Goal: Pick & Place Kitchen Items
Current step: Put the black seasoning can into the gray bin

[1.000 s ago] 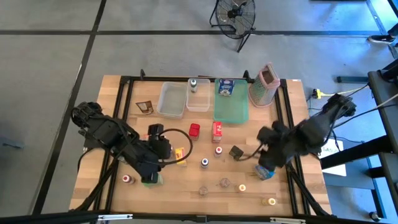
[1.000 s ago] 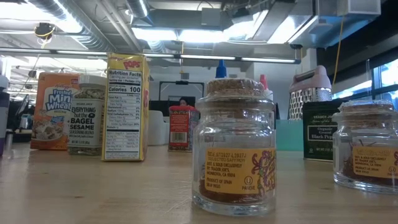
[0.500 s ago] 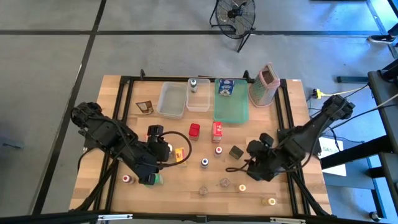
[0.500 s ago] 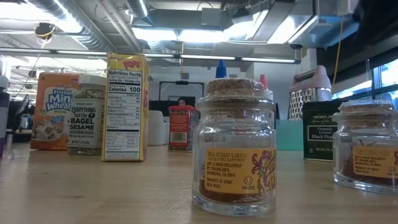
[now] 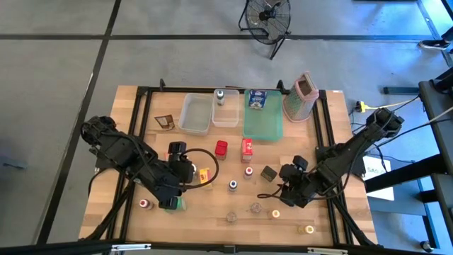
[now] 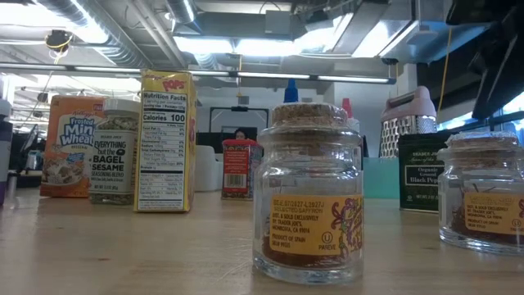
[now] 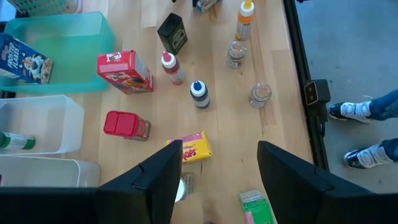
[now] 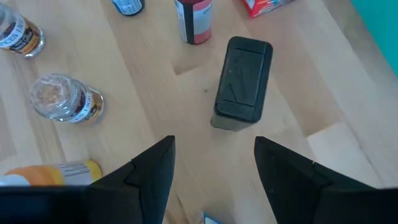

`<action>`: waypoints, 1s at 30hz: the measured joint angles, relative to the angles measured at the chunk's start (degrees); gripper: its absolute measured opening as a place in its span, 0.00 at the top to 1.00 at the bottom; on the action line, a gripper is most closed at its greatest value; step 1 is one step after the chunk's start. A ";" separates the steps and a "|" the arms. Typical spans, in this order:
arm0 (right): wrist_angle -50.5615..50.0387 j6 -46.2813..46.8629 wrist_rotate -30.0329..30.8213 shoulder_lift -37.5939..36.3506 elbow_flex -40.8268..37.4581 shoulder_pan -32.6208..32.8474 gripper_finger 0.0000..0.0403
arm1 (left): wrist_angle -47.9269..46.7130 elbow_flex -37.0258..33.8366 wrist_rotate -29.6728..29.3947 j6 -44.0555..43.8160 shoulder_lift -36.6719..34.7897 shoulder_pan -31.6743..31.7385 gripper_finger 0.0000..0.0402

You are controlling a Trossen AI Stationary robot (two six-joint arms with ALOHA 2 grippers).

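Kitchen items point(image 5: 232, 185) are mostly still lying scattered across the middle and near part of the desk point(image 5: 333, 234), with only a blue box point(image 5: 256, 100) in the green tray point(image 5: 263, 129) and a bottle point(image 5: 220, 97) in a clear tub point(image 5: 226, 116), so by this showing most of the sorting is left to do. The right gripper point(image 8: 211, 163) is hovering, fingers apart and empty, just short of the black tin point(image 8: 242, 84), while the left gripper point(image 7: 219, 171) is waiting open and empty above the yellow box point(image 7: 191, 147).
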 joint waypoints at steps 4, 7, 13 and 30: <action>1.44 -0.23 1.30 0.00 -1.89 -0.02 0.45 | 0.31 0.00 -0.02 0.00 0.00 0.02 0.50; 2.39 -0.23 1.31 0.00 -3.41 -0.02 0.45 | 0.60 0.00 -0.02 0.00 0.00 0.15 0.49; 7.47 -0.93 1.27 0.00 -6.09 -0.65 0.45 | 1.31 0.00 -0.07 -0.61 0.00 0.44 0.49; 10.60 -10.76 0.92 0.00 -6.46 -6.18 0.45 | 1.51 0.00 -0.09 -3.67 0.00 0.37 0.49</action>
